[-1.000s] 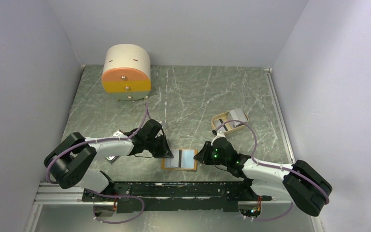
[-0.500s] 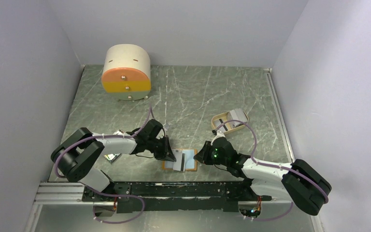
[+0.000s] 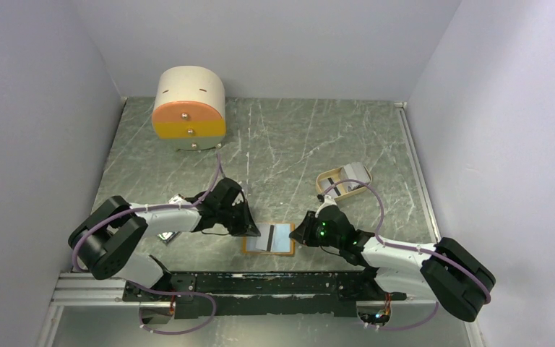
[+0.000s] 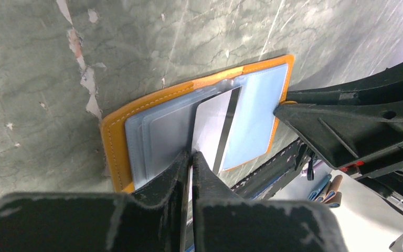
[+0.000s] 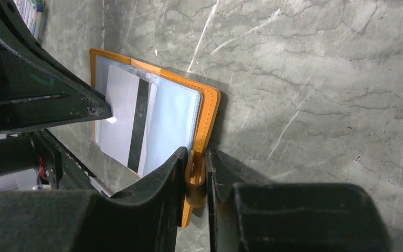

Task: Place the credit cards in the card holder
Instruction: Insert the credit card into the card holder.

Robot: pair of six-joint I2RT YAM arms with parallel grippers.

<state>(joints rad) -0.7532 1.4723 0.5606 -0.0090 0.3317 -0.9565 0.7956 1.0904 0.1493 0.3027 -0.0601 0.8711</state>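
Observation:
The orange card holder [image 3: 248,248] lies open near the table's front edge, pale blue inside. It also shows in the left wrist view [image 4: 114,137] and the right wrist view [image 5: 208,113]. My left gripper [image 3: 254,230] is shut on a pale credit card with a dark stripe [image 4: 213,123]. The card's far end lies over the holder's clear pockets, and it also shows in the right wrist view [image 5: 122,118]. My right gripper [image 3: 298,233] is part open around the holder's snap tab [image 5: 195,176] at its right edge. More pale cards [image 3: 354,173] rest in the tan oval tray [image 3: 325,180].
The round cream-and-orange drawer box [image 3: 189,108] stands at the back left. A small flat thing [image 3: 167,235] lies partly hidden under my left arm. The black rail [image 3: 274,283] runs just in front of the holder. Walls close the table on three sides.
My left gripper swung right over the holder with the card raised, then came back left. The card now lies flatter on the holder. The right gripper has stayed on the tab.

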